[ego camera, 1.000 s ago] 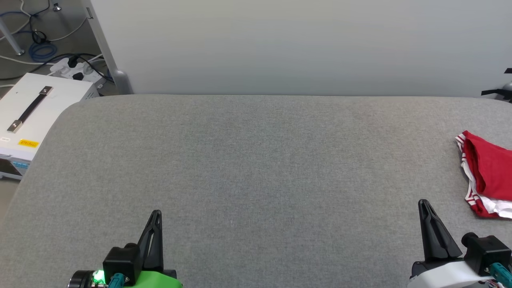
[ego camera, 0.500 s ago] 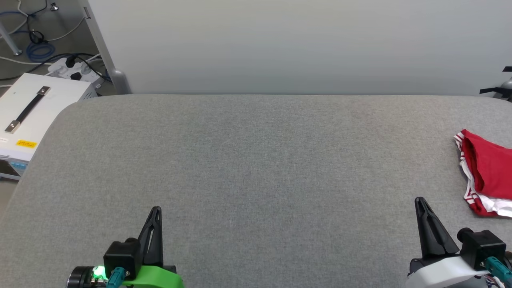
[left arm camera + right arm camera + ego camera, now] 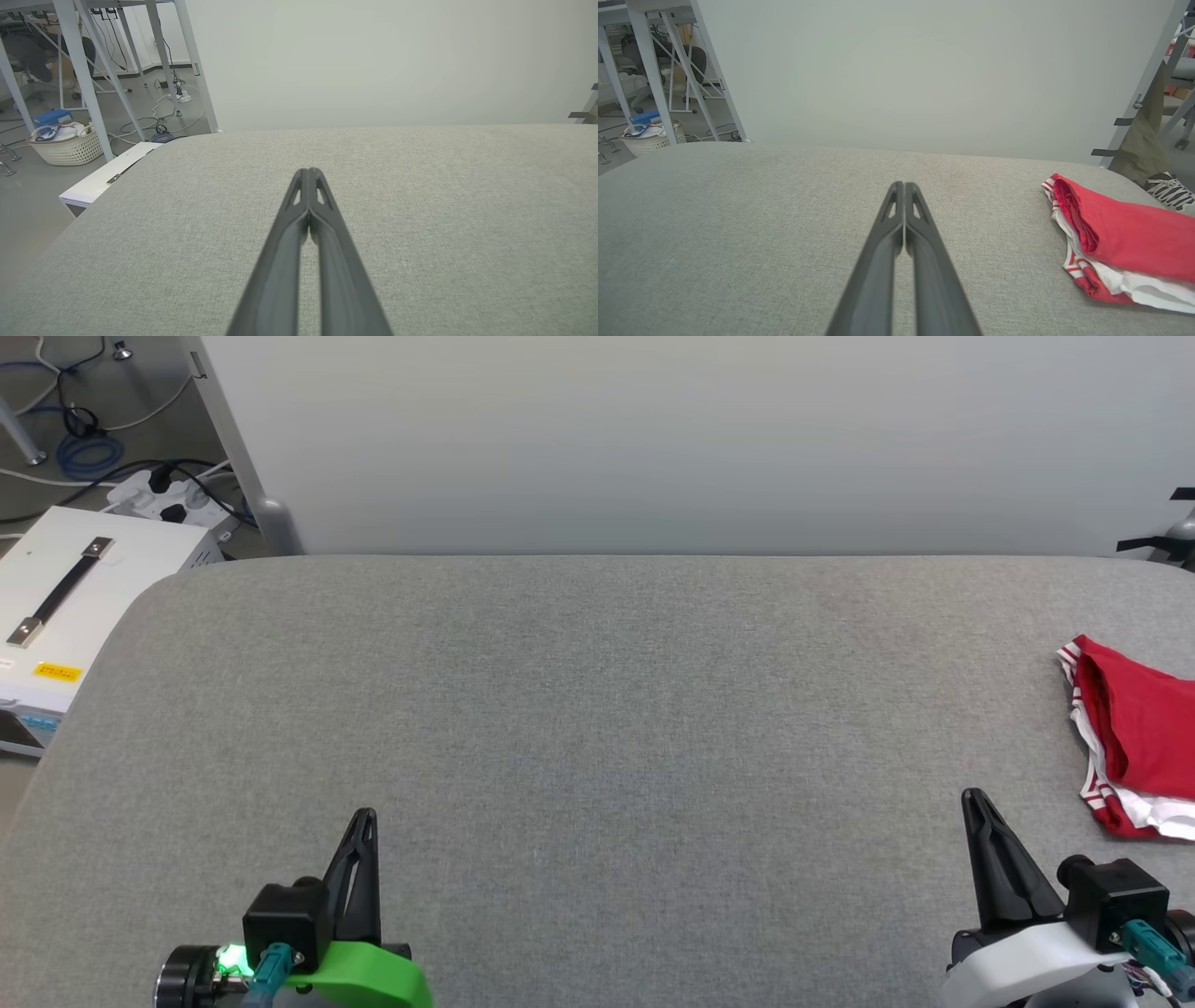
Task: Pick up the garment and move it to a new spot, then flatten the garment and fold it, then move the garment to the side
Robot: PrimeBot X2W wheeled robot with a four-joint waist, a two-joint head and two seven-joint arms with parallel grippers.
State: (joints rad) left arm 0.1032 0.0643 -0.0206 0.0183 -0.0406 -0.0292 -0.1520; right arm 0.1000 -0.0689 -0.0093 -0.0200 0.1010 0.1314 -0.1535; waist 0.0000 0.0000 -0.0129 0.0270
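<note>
One garment (image 3: 1134, 737) lay folded at right, unmoved. Its left gripper (image 3: 365, 817) and right gripper (image 3: 974, 795) were pressed together, empty, barely shifted. Task looked complete.

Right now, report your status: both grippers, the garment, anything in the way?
Left gripper shut, empty. Right gripper shut, empty. Garment folded, at right side of tabletop, not held. Bare grey cloth between it and right gripper.

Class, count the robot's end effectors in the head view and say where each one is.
2. The left end effector is at the lower left above the grey table; the right end effector is at the lower right, near the folded garment.
</note>
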